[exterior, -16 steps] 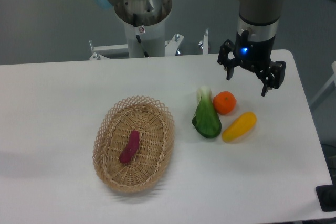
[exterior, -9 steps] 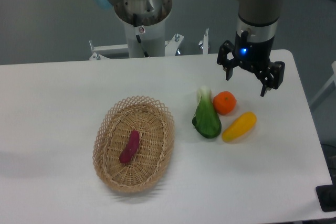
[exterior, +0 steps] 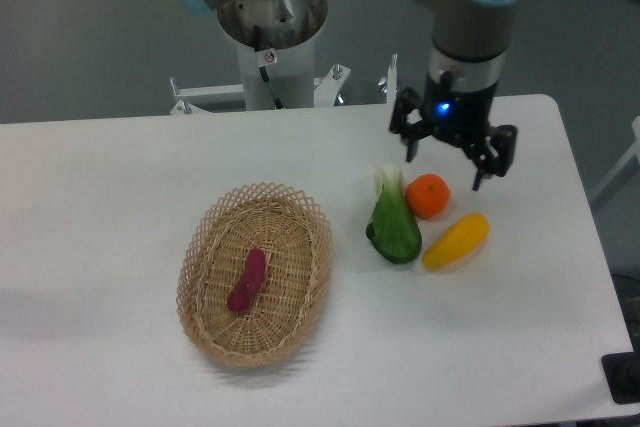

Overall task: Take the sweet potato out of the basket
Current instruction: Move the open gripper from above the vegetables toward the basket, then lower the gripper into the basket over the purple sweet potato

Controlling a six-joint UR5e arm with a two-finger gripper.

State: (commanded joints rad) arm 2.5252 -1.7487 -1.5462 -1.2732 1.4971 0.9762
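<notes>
We find claw [exterior: 445, 165] spread wide, grasping nothing, hanging above worktop [exterior: 120, 187]. Orange fruit [exterior: 428, 195] just below claw; green vegetable [exterior: 394, 223] and yellow squash [exterior: 455, 241] close beneath. We note sweet potato [exterior: 247, 279] lying inside basket [exterior: 254, 273], well apart, toward lower left of claw.
</notes>
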